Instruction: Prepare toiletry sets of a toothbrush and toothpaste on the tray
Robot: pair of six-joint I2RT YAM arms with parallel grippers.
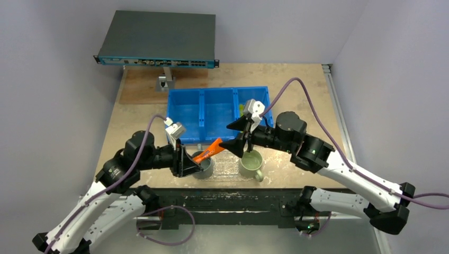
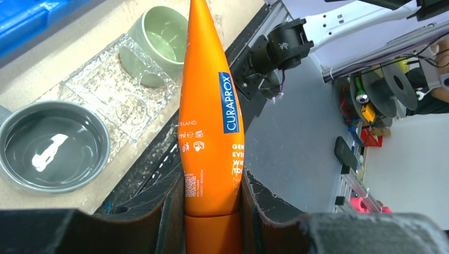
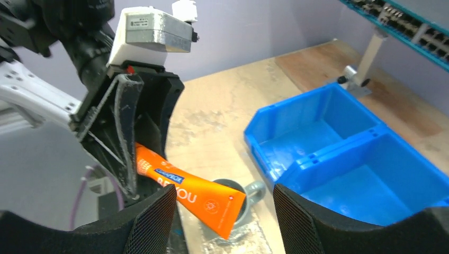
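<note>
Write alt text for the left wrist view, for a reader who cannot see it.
An orange tapered plastic tube, clamped in the left pincer, fills the centre. Left of it are a grey mug, a pale-green mug and a clear pebbled oblong tray.

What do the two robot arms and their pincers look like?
The left arm and the right arm have white links and black joints, each with a purple cable. The left pincer and right pincer are black with triangular fingers.

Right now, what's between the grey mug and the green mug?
Nothing: only bare tray separates the grey mug from the green mug, clearest in the left wrist view.
</note>
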